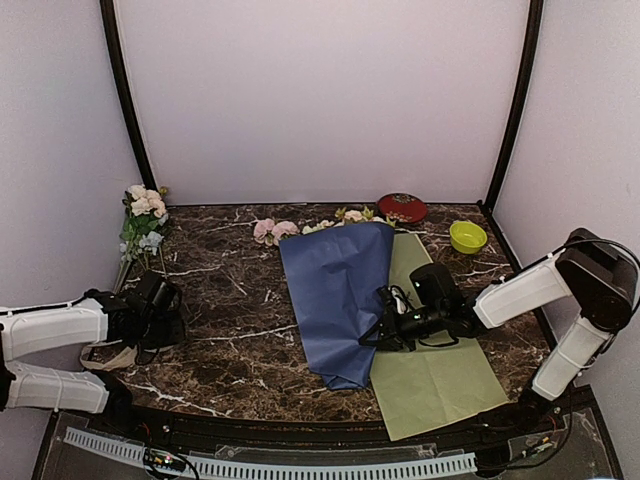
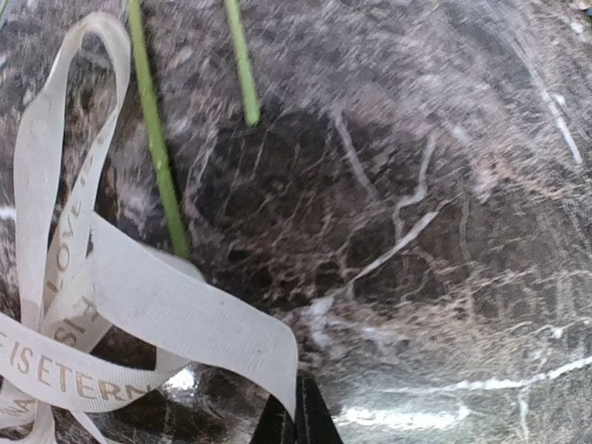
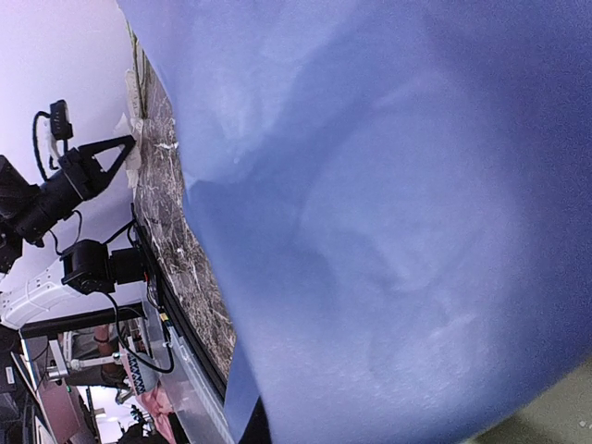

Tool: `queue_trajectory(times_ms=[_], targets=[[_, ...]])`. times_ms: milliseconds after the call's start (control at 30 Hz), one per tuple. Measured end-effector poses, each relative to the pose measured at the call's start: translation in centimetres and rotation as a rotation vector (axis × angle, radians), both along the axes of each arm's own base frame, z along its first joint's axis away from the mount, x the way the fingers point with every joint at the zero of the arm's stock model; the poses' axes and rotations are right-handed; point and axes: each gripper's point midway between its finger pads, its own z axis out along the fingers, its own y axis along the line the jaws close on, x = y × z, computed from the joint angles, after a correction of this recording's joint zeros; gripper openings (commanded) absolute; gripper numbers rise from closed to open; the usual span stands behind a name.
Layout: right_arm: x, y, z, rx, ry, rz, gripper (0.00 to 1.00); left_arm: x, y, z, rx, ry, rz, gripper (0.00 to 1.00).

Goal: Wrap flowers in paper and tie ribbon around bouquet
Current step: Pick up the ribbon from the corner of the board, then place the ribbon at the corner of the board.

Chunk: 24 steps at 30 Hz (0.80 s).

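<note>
Top view: your right gripper (image 1: 385, 326) clenches the edge of the paper (image 1: 335, 290), likely pinning its fold over the flowers (image 1: 275, 230) beyond its tips; left wrist: left gripper (image 2: 296, 414) shut, ribbon (image 2: 166, 301) touching its tips, grip unconfirmed; right wrist: paper blankets everything ahead.

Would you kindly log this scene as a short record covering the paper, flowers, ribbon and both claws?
flowers: stems covered by blue paper, heads poking out at its far end
blue paper: lying partly on yellow-green sheet
ribbon: looped on the marble table
left claw: shut on ribbon
right claw: shut on blue paper's right edge
</note>
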Motion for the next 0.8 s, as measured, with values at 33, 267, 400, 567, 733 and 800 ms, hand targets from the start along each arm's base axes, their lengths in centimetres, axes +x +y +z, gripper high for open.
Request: queue_trajectory(times_ms=[33,267,400,567,733,800], targets=[[0.0,0.0,0.0,0.000,0.000,0.000,0.00,0.6,-0.2,0.9,0.004,-0.023,-0.024,0.00],[0.0,0.0,-0.1,-0.004,-0.001,0.002,0.00,8.8,-3.7,22.2,0.017,-0.525,-0.224,0.00],[0.0,0.0,-0.1,-0.005,-0.002,0.003,0.00,9.5,-5.9,37.5,-0.018,-0.865,-0.365,0.00],[0.0,0.0,-0.1,-0.005,-0.002,0.004,0.00,6.1,-11.3,44.8,-0.141,-1.074,-0.693,0.00],[0.0,0.0,-0.1,-0.010,0.002,0.004,0.00,0.3,-19.0,41.6,-0.279,-1.034,-1.125,0.00],[0.0,0.0,0.0,-0.014,0.003,0.006,0.00,-1.0,-20.8,38.6,-0.314,-0.955,-1.230,0.00]])
